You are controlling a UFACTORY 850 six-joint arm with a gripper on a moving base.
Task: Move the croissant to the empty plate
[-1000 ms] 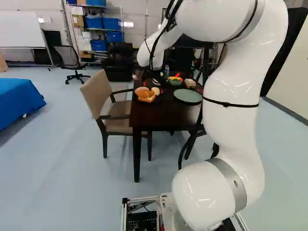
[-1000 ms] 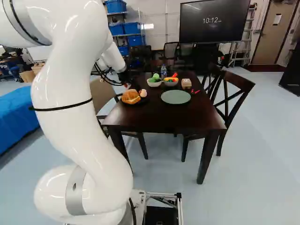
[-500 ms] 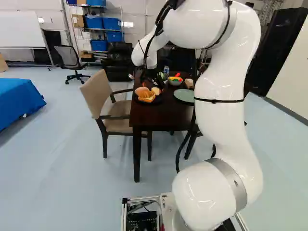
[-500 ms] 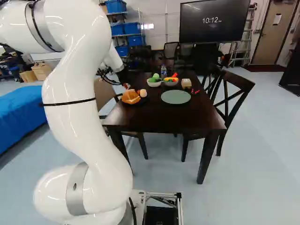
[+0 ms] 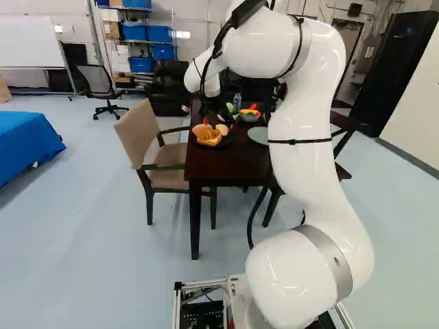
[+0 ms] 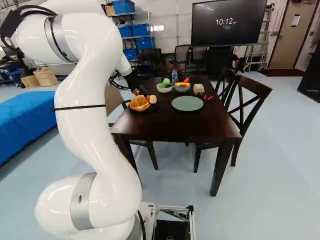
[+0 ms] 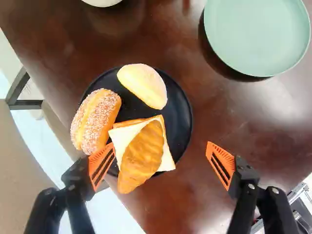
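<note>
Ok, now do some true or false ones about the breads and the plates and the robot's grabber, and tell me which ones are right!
1. The croissant lies on top of a square slice of bread. True.
2. The green plate has a bun on it. False: nothing lies on it.
3. The gripper is squeezing the croissant. False: its fingers are wide apart and hold nothing.
4. The sugary bun is on the black plate. True.
5. The bottle has tipped over. False: it stands upright.
</note>
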